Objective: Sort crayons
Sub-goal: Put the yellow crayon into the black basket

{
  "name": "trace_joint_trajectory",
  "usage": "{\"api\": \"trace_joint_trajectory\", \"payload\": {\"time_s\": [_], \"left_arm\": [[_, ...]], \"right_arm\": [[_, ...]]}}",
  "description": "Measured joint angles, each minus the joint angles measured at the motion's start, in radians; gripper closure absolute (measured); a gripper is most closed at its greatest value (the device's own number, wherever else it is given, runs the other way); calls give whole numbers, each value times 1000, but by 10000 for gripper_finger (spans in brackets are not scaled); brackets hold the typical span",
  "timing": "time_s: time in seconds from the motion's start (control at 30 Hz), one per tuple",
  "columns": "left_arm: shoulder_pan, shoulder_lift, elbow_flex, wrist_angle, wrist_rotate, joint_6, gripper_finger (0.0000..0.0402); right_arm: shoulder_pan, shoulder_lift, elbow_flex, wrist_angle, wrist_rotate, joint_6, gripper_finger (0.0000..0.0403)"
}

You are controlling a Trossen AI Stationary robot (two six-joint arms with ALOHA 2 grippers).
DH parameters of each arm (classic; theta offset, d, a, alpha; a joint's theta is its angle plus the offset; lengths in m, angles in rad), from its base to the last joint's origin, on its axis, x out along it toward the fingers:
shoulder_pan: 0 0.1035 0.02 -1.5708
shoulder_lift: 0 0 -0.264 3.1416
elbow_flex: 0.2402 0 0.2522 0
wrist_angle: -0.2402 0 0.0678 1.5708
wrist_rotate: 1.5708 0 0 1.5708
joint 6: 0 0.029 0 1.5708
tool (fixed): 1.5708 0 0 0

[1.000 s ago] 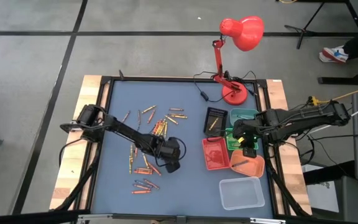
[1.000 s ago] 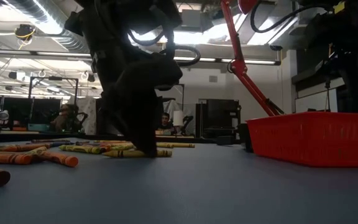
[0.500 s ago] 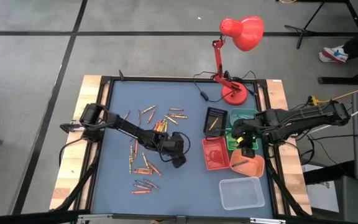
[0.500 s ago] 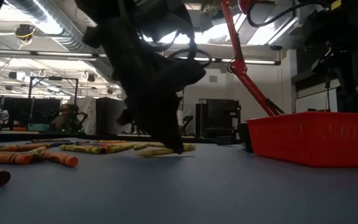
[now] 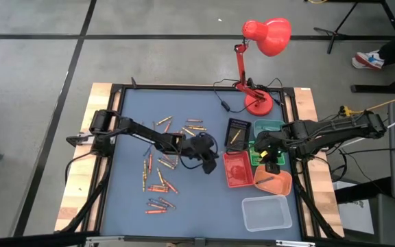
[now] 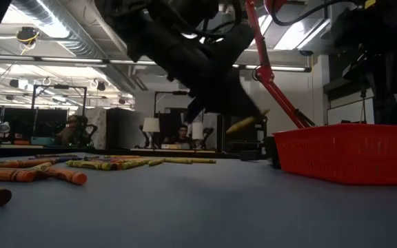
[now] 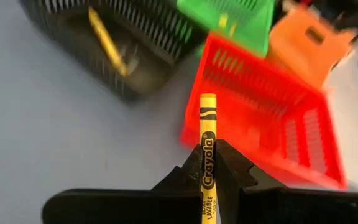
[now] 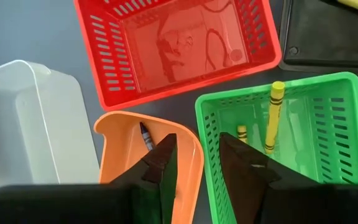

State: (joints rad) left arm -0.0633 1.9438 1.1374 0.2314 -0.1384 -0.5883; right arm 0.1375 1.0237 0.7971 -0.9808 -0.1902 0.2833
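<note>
High view overhead; low view table-level; wrist views close; all share red tray [image 5: 237, 169].

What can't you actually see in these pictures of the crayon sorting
- High view: the yellow crayon in the left gripper is hidden under the arm.
- Right wrist view: the right gripper hides part of the orange tray; its contents stay unclear.
- Low view: the red tray wall hides its inside.
- Left wrist view: motion blurs the trays.

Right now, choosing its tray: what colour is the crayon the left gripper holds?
Yellow crayon, clearest in the left wrist view.
</note>
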Motion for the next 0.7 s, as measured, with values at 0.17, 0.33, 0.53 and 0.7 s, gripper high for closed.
{"api": "trace_joint_trajectory", "payload": {"time_s": [0.17, 0.33, 0.53, 0.7], "left_arm": [[38, -1, 0, 103, -2, 50, 400], [61, -1, 0, 179, -75, 98, 401], [75, -2, 0, 308, -184, 160, 399], [88, 1, 0, 429, -221, 165, 390]], "right_arm": [[0, 0, 0, 22, 0, 0, 285], [0, 0, 0, 58, 0, 0, 285], [0, 0, 0, 102, 0, 0, 285], [0, 0, 0, 141, 0, 0, 285]]}}
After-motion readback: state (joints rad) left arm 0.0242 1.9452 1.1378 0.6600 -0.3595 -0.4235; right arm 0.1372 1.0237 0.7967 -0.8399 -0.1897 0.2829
